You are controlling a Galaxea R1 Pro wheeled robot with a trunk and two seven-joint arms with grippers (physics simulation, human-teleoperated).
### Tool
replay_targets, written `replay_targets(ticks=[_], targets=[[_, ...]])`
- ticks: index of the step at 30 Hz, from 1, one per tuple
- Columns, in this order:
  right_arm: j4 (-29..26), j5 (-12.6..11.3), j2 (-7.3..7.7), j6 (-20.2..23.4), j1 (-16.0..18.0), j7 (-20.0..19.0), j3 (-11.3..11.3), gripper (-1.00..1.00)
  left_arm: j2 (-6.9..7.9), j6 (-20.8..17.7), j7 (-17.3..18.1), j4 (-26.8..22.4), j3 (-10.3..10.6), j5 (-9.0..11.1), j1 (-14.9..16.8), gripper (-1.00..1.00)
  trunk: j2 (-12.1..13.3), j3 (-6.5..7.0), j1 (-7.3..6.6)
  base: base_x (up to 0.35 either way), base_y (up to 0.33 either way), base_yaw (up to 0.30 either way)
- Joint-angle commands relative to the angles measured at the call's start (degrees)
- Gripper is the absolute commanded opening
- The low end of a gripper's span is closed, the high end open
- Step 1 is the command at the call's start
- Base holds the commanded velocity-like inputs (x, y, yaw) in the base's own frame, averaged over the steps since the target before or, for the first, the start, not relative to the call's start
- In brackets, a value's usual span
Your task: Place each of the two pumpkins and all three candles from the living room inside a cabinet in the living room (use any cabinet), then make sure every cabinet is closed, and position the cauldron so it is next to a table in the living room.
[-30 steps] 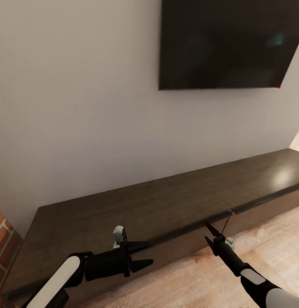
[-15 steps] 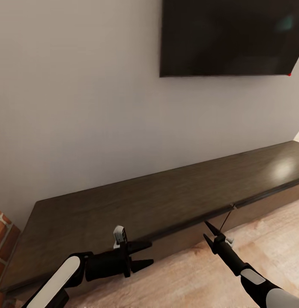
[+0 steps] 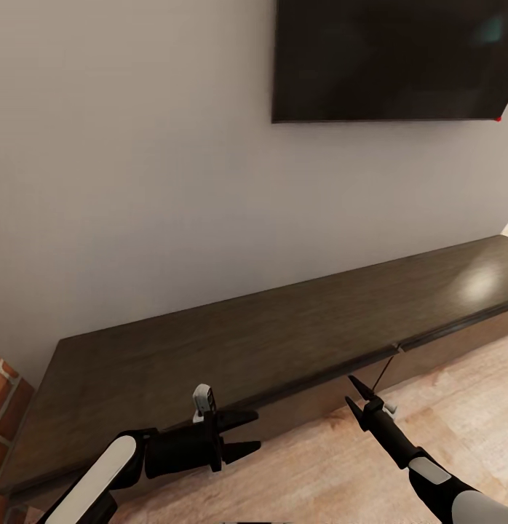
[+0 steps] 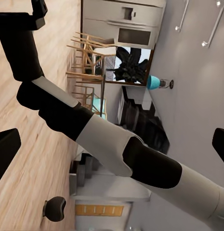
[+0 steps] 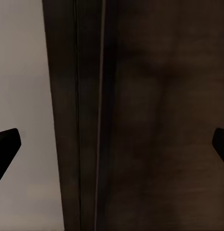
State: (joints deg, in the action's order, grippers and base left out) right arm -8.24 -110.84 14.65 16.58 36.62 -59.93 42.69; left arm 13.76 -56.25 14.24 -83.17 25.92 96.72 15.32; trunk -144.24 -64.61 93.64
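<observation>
The left gripper [image 3: 247, 434], a black two-fingered claw on a white-and-black arm, hangs with its pointed fingers spread apart and nothing between them, low in front of the long, low, dark-brown wooden cabinet [image 3: 283, 338]. The right gripper [image 3: 352, 389], equally black and slender, also has its fingers parted and empty; its tips sit just beside the cabinet's front edge, close to the thin vertical seam between two drawer fronts, though contact cannot be judged. In the right wrist view the two dark fingertips stand wide apart at the frame's edges, with the cabinet's wood [image 5: 160, 120] close ahead, its grain faint and a narrow groove running along it.

The cabinet has a flat, matte top with a soft sheen toward its right end. Its long axis runs along the pale grey wall [image 3: 137, 182], from the red brick edge [image 3: 6, 407] at the left toward the right, and its drawer fronts sit flush. A flat black wall-mounted screen [image 3: 389, 58] hangs above it. Light wood-plank floor [image 3: 458, 407] lies below.

In the left wrist view a small round glossy black cauldron [image 4: 55, 209] stands on the plank floor, well away from the arm.
</observation>
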Motion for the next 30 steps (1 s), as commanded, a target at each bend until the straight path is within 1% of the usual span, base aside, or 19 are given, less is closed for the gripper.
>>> replay_targets(ticks=[1, 7, 17, 23, 30], targets=[[0.0, -0.6, 0.02, 0.6, 0.0, -0.2, 0.4, 1.0, 0.04, 0.0, 0.5, 0.0, 0.1, -0.4, 0.0, 1.0, 0.0, -0.05, -0.01, 0.0, 0.0, 0.0], [-0.1, -0.5, 0.08, 0.6, 0.0, -2.0, 0.4, 1.0, 0.04, 0.0, 0.5, 0.0, 0.0, -0.4, 0.0, 1.0, 0.0, -0.05, -0.01, 0.0, 0.0, 0.0], [-0.1, -0.5, 0.11, 0.6, 0.0, -2.3, 0.4, 1.0, 0.04, 0.0, 0.5, 0.0, 0.1, -0.4, 0.1, 1.0, 0.0, -0.05, -0.01, 0.02, 0.0, 0.0], [-0.1, -0.4, 0.11, 0.6, 0.0, -2.2, 0.4, 1.0, 0.04, 0.0, 0.5, 0.0, 0.1, -0.4, 0.0, 1.0, 0.0, -0.05, -0.01, 0.119, 0.0, 0.0], [-0.1, -0.4, 0.11, 0.5, 0.0, -2.2, 0.4, 1.0, 0.04, 0.0, 0.5, 0.0, 0.1, -0.4, 0.1, 1.0, 0.0, -0.05, -0.01, 0.02, 0.0, 0.0]])
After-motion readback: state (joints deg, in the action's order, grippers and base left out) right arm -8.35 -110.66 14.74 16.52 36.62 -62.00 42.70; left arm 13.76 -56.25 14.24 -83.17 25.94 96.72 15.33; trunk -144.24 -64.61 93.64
